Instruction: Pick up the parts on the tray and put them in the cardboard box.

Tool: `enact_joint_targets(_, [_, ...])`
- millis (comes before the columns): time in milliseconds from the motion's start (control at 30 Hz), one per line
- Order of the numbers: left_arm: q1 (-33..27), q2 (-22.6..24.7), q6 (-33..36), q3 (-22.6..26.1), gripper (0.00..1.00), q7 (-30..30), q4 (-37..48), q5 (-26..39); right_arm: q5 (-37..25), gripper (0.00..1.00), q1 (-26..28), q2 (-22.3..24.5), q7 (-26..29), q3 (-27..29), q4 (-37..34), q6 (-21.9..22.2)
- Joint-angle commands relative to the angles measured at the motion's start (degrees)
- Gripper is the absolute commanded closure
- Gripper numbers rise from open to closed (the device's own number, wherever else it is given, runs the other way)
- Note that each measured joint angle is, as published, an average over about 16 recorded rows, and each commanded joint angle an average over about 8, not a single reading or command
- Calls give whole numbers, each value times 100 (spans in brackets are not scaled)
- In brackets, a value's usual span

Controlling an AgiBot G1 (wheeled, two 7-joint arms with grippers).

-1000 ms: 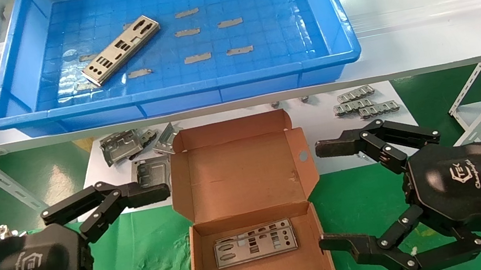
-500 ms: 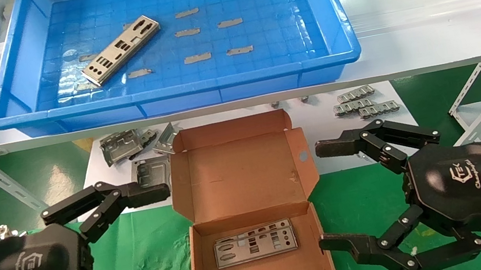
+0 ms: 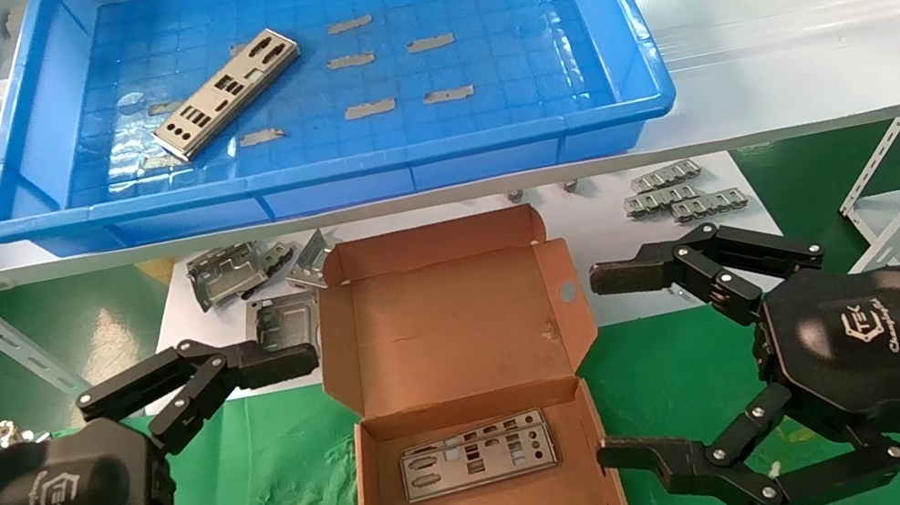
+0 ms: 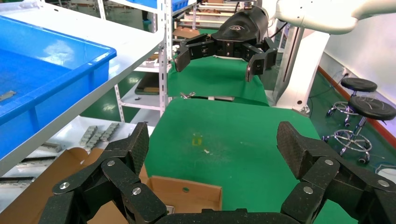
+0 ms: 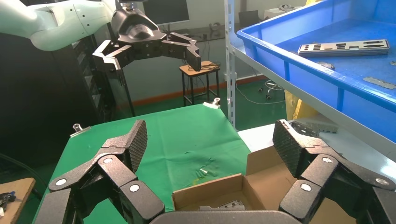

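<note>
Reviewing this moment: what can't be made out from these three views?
- Head view: how many parts are stacked in the cardboard box; they overlap, and the box's near end is cut off by the frame.
- Head view: the brackets beyond the box sit partly under the tray shelf.
- Right wrist view: the right gripper hides most of the box floor.
- Left wrist view: the left gripper hides it too.

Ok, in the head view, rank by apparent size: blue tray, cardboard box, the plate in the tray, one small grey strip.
1. Blue tray
2. Cardboard box
3. Plate in the tray
4. Small grey strip
The box sits farther from the camera, so it looks smaller.
</note>
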Motion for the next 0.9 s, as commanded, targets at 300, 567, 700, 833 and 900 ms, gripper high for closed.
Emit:
enact_joint_targets(300, [0,0,0,0,0,0,0,0,0,0,0,0,0,0,0,0])
enact_joint_targets(567, [0,0,0,0,0,0,0,0,0,0,0,0,0,0,0,0])
enact_joint_targets(700, [0,0,0,0,0,0,0,0,0,0,0,0,0,0,0,0])
enact_joint_targets(833, [0,0,0,0,0,0,0,0,0,0,0,0,0,0,0,0])
enact_joint_targets(900, [0,0,0,0,0,0,0,0,0,0,0,0,0,0,0,0])
